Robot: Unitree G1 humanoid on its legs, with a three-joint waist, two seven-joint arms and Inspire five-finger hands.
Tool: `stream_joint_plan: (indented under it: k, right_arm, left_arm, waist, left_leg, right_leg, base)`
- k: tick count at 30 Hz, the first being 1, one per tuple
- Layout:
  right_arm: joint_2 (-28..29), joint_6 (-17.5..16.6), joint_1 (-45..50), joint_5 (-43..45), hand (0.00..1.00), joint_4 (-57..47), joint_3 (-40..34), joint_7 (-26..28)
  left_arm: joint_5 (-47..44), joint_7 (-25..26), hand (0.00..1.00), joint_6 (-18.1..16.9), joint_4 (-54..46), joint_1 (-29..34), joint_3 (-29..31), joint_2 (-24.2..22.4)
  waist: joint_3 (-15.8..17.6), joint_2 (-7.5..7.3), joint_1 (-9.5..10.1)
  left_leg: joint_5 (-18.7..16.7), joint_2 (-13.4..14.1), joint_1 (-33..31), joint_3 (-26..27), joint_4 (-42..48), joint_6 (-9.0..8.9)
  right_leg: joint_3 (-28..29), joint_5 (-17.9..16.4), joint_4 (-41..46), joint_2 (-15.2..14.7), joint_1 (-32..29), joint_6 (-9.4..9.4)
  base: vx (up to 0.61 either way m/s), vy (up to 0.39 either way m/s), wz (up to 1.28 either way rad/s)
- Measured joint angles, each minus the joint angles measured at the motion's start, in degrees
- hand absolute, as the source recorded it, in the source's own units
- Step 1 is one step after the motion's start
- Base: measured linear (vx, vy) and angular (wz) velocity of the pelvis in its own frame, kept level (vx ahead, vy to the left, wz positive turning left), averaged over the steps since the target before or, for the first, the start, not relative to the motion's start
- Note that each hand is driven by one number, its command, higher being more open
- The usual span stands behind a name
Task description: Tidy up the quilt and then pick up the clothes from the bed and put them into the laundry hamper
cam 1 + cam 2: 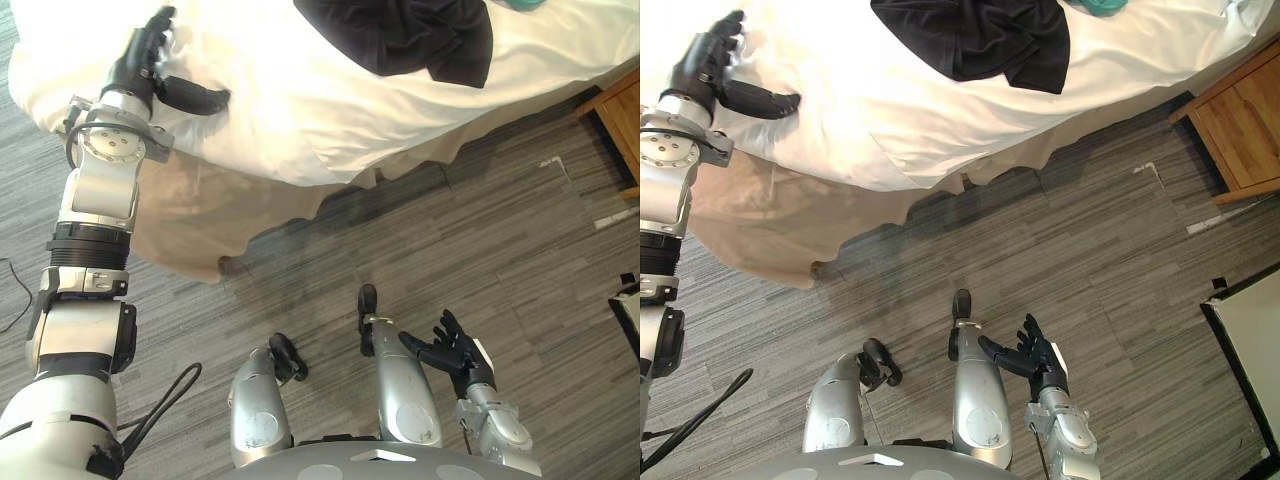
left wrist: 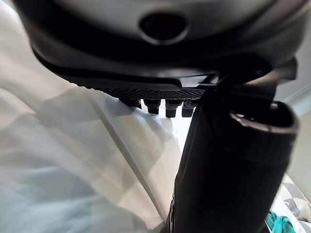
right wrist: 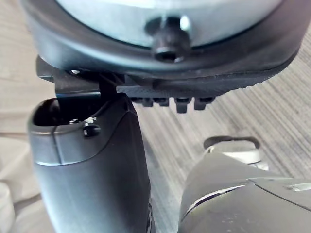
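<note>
Fingers (image 1: 155,30) of left hand (image 1: 135,65) lie roughly straight on quilt (image 1: 300,120), thumb splayed, nothing pinched. Black clothes (image 1: 400,35) well off thumb-side. Right hand (image 1: 455,355) idle, fingers spread. Risk: palm slips, or pull drags clothes floorward.

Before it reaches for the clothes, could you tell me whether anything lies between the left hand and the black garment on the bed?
Nothing visible does. The left hand rests on the white quilt, and just bare quilt lies between it and the black garment.
</note>
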Motion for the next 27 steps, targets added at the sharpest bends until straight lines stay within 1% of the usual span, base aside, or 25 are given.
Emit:
stream_joint_plan:
  k: [2,5,8,9,10,12,13,14,16,17,20,22,24,25,27]
  right_arm:
    - [0.0,0.1,1.0,-0.7,1.00,0.0,0.0,0.1]
    - [0.0,0.1,1.6,-1.0,1.00,0.1,-0.4,0.3]
    - [0.0,0.1,1.6,-1.0,1.00,0.1,-2.0,0.3]
    - [-0.1,0.1,1.6,-1.0,1.00,0.1,-2.3,0.3]
    - [-0.2,0.1,1.6,-1.0,1.00,0.1,-2.3,0.4]
    - [-0.2,0.1,1.6,-1.0,1.00,0.2,-2.2,0.8]
    - [-0.2,0.1,1.6,-1.0,1.00,0.2,-2.2,1.0]
    - [-0.2,0.1,1.6,-1.0,1.00,0.4,-2.2,1.4]
    - [-0.1,0.1,1.6,-0.9,1.00,1.2,-2.2,1.7]
    - [-0.1,0.0,1.5,-0.9,1.00,1.3,-2.2,1.8]
    - [-0.1,-0.8,1.2,-0.9,1.00,1.3,-2.1,2.1]
    - [0.0,-2.5,0.8,0.1,1.00,1.3,-1.9,2.9]
    - [0.1,-3.2,0.3,1.2,1.00,1.4,-1.9,3.6]
    - [0.1,-3.7,-0.1,2.4,1.00,1.4,-1.9,4.0]
    - [0.1,-4.9,-0.2,5.5,1.00,1.4,-2.0,5.1]
  left_arm:
    - [-2.3,0.0,1.00,-1.3,-0.4,0.4,0.1,2.2]
    - [-1.2,2.2,1.00,-1.4,-1.5,0.5,2.0,4.0]
    - [4.5,4.4,1.00,-1.2,-3.6,0.5,3.8,4.5]
    - [7.5,5.1,1.00,-0.5,-4.2,0.4,3.9,4.5]
    - [8.3,5.7,1.00,0.5,-4.3,0.4,3.9,4.5]
    - [11.1,7.4,1.00,4.0,-4.3,0.1,3.9,4.5]
    - [12.2,8.0,1.00,4.9,-4.3,-0.2,3.9,4.5]
    - [13.8,8.9,1.00,6.6,-4.0,-1.1,3.9,4.4]
    - [16.9,9.8,1.00,9.0,-2.3,-3.1,3.9,4.2]
    - [17.0,10.4,1.00,10.4,-1.0,-3.9,4.1,4.0]
    - [19.2,12.1,1.00,12.0,0.3,-4.2,5.1,2.9]
    - [21.2,15.2,1.00,12.8,0.3,-6.2,6.6,1.8]
    - [21.9,17.4,1.00,12.8,0.3,-7.0,8.2,1.8]
    - [22.3,18.7,0.00,12.8,0.6,-7.0,9.3,1.6]
    - [23.0,21.0,0.00,12.4,1.0,-7.0,11.4,0.4]
  waist:
    - [0.0,0.00,0.30]
    - [0.0,0.04,0.37]
    - [-0.2,0.28,0.28]
    - [-0.3,0.36,0.24]
    - [-0.3,0.36,0.19]
    - [-0.4,0.29,-0.03]
    - [-0.4,0.26,-0.04]
    - [-0.4,0.25,0.02]
    - [-0.3,0.18,-0.06]
    - [-0.2,-0.04,-0.07]
    - [0.1,-0.67,-0.28]
    - [0.7,-1.59,-0.38]
    - [1.3,-2.54,-0.50]
    - [2.2,-3.13,-0.75]
    - [3.1,-3.63,-1.03]
  left_leg:
    - [0.0,-0.1,1.5,-0.1,-0.2,0.00]
    - [0.0,-0.2,4.0,-0.2,-1.4,-0.03]
    - [-0.1,-0.2,4.8,-0.2,-2.2,-0.07]
    - [-0.1,-0.2,4.7,-0.2,-2.2,-0.08]
    - [0.0,-0.2,4.5,-0.2,-2.2,-0.11]
    - [0.0,-0.1,3.5,-0.2,-2.1,-0.17]
    - [0.0,-0.1,2.8,-0.2,-1.9,-0.20]
    - [0.1,0.1,1.2,-0.3,-1.3,-0.19]
    - [0.1,1.3,-0.8,-0.2,0.6,-0.21]
    - [0.1,1.9,-1.3,0.3,1.3,-0.22]
    - [0.1,2.3,-1.9,0.7,2.0,-0.21]
    - [0.1,3.3,-5.7,0.5,3.8,-0.19]
    - [0.0,4.2,-8.8,0.3,5.0,-0.14]
    - [0.0,4.8,-9.9,0.2,5.8,-0.14]
    - [0.0,5.4,-11.9,-0.2,6.5,-0.05]
  right_leg:
    - [-0.1,-1.2,1.0,-0.2,1.2,0.14]
    - [-0.6,-2.1,1.4,-0.2,3.3,0.00]
    - [-1.2,-2.5,1.6,-0.5,4.2,-0.06]
    - [-1.4,-2.5,1.6,-0.6,4.1,-0.06]
    - [-1.4,-2.5,1.6,-0.6,4.1,-0.06]
    - [-1.5,-2.4,1.6,-0.6,3.0,-0.04]
    - [-1.5,-2.4,1.6,-0.6,2.4,-0.01]
    - [-1.5,-2.3,1.7,-0.5,1.1,0.05]
    - [-1.7,-2.1,1.8,0.0,-0.5,-0.19]
    - [-1.7,-2.1,1.8,0.3,-0.7,-0.21]
    - [-1.7,-2.1,1.8,0.4,-1.2,-0.22]
    - [-1.9,-1.5,1.7,0.7,-4.2,-0.54]
    - [-1.9,-0.6,1.4,1.3,-6.6,-0.85]
    - [-1.9,-0.2,1.3,1.6,-7.5,-1.00]
    - [-2.0,0.5,0.8,2.2,-8.8,-1.18]
  base:
    - [0.02,-0.023,0.07]
    - [0.00,-0.050,0.07]
    - [-0.02,-0.038,0.07]
    - [-0.01,-0.024,0.05]
    - [0.00,-0.023,0.03]
    - [0.00,0.000,0.00]
    - [0.00,0.000,0.00]
    - [0.04,-0.018,0.04]
    - [0.06,-0.024,0.00]
    - [0.07,-0.017,-0.06]
    - [0.04,-0.006,-0.03]
    - [0.00,0.000,0.00]
    - [-0.02,-0.019,-0.08]
    - [-0.02,-0.017,-0.08]
    - [-0.04,-0.025,-0.05]
